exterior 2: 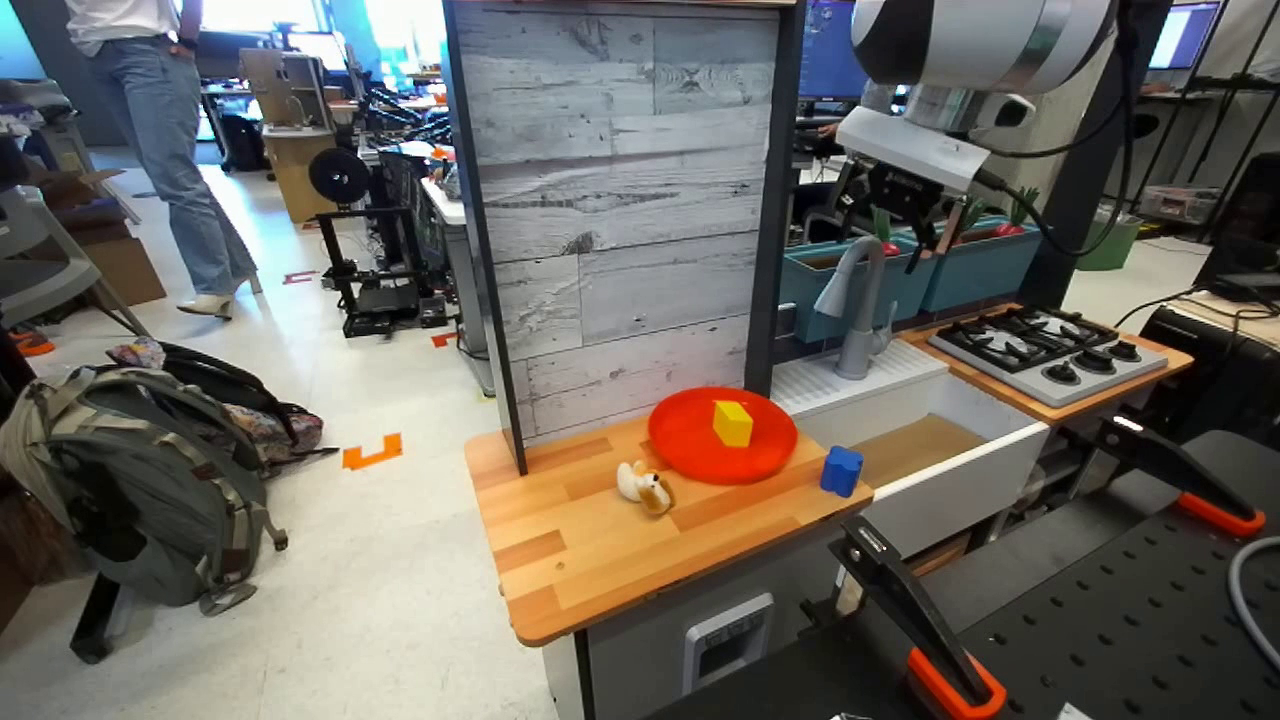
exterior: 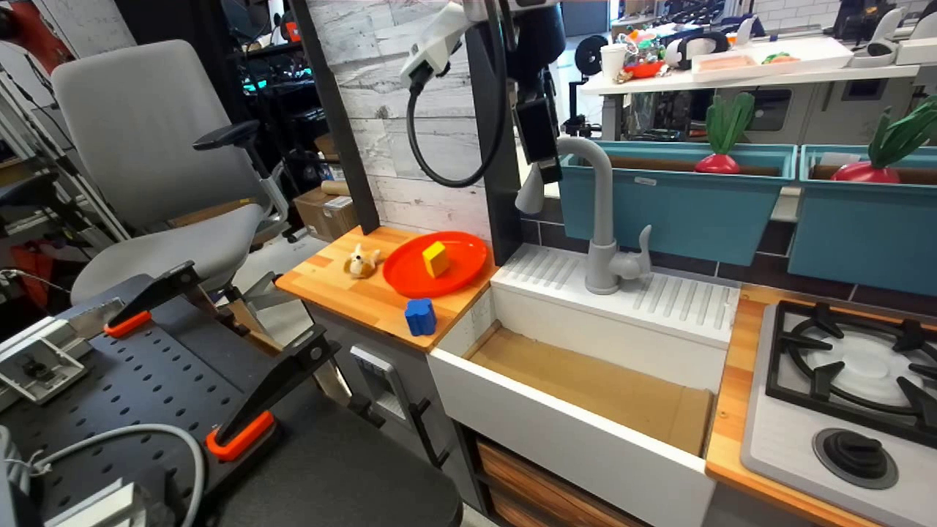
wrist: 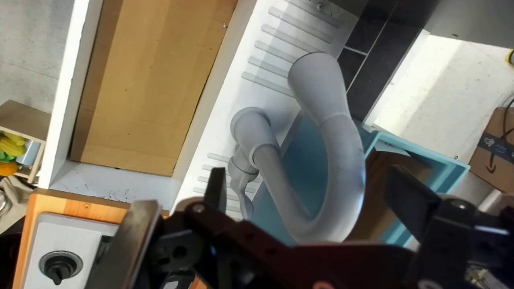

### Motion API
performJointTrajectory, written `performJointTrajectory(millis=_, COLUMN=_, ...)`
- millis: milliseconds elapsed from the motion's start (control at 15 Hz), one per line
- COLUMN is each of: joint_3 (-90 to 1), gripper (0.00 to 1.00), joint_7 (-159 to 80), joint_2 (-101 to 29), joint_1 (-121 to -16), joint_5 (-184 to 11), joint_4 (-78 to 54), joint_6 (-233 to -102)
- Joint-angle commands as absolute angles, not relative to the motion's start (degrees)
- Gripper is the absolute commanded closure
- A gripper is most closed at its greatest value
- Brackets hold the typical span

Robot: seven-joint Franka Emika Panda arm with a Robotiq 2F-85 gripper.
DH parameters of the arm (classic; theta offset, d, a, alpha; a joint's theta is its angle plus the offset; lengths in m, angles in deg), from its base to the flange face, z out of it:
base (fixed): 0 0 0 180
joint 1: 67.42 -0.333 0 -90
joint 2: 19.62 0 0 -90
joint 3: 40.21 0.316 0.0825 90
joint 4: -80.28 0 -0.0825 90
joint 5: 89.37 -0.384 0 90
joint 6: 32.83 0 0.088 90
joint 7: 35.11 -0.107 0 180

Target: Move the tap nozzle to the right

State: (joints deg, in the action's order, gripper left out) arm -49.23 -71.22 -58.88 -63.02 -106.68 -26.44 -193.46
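Note:
The tap nozzle is a matte grey gooseneck spout (exterior: 604,197) rising from the white sink's back ledge, with a small side lever at its base. In an exterior view its mouth points left. It also shows in an exterior view (exterior 2: 862,315) and in the wrist view (wrist: 345,160). My gripper (exterior: 542,165) is near the top of the arch, and one finger overlaps the spout's head in that view. In an exterior view the gripper (exterior 2: 930,255) appears to the right of the spout. In the wrist view the gripper (wrist: 307,172) is open, with the arch showing between its fingers; contact is unclear.
Teal planters (exterior: 673,212) with toy radishes stand behind the spout. A dark post (exterior: 501,146) and wood-look panel stand left. The sink (exterior: 578,410) is in front, a stove (exterior: 849,410) right. A red plate (exterior: 410,271) with a yellow block and a blue block (exterior: 421,317) are left.

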Motion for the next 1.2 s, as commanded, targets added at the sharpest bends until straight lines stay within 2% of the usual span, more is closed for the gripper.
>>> performJointTrajectory(millis=0, joint_3=-49.4, gripper=0.28, joint_7=-71.8, joint_2=-62.5, joint_1=-63.3, joint_5=-107.4, joint_4=-21.4, joint_6=-192.3)
performJointTrajectory(millis=600, joint_3=-47.0, gripper=0.95, joint_7=-68.3, joint_2=-61.4, joint_1=-61.8, joint_5=-107.8, joint_4=-22.6, joint_6=-191.4)
performJointTrajectory(millis=667, joint_3=-46.8, gripper=0.98, joint_7=-67.5, joint_2=-61.1, joint_1=-61.7, joint_5=-107.7, joint_4=-23.2, joint_6=-191.6)
performJointTrajectory(millis=733, joint_3=-46.6, gripper=0.94, joint_7=-66.0, joint_2=-60.6, joint_1=-61.5, joint_5=-107.3, joint_4=-24.0, joint_6=-191.9)
performJointTrajectory(millis=1133, joint_3=-45.5, gripper=0.94, joint_7=-50.9, joint_2=-57.8, joint_1=-57.4, joint_5=-104.7, joint_4=-24.6, joint_6=-184.2)
